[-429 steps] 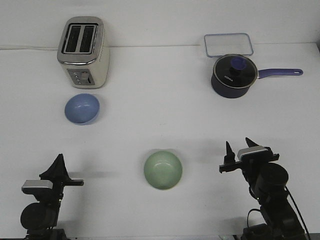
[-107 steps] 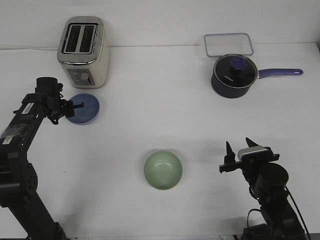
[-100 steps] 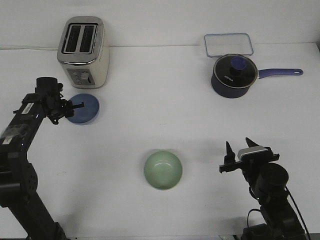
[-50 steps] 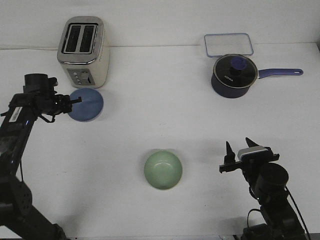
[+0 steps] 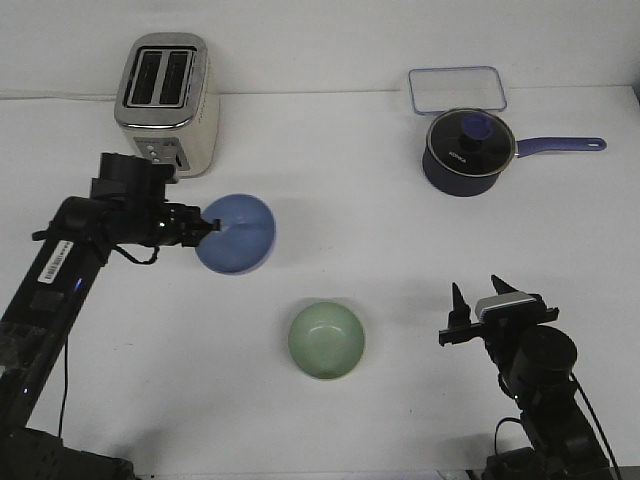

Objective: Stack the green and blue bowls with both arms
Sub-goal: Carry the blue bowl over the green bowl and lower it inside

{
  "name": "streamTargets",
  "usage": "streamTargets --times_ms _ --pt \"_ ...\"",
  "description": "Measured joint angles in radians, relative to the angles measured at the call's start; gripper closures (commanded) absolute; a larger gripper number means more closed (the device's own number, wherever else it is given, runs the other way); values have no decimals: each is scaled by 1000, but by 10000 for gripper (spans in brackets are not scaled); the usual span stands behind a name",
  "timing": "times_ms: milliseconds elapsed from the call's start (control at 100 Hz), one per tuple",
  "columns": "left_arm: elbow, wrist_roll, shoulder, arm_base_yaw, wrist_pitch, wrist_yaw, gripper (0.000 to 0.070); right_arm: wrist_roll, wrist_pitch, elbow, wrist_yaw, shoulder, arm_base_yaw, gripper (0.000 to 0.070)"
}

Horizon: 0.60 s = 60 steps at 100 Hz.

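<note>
Blue bowl lifted, green bowl waiting: stacking is roughly half done.
Front view: the left gripper is clenched on the blue bowl's left rim, holding it tilted above the table, the green bowl well apart toward the robot and to its right. Right gripper rests released, holding nothing, the green bowl off to its left. Carrying over and setting down remain.

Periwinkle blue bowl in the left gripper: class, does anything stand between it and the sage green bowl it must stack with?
Nothing visible: only bare white table separates the periwinkle blue bowl from the sage green bowl.
</note>
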Motion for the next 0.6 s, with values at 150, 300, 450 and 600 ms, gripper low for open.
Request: streamTargets --times_ms 150,300,450,600 --pt "-14 8 0 -147 -49 10 696 0 0 0 0 0 0 245" --pt "-14 10 0 -282 -42 11 696 0 0 0 0 0 0 245" --pt "-14 11 0 -389 -42 11 696 0 0 0 0 0 0 245" --pt "-14 11 16 -446 -42 12 696 0 0 0 0 0 0 245"
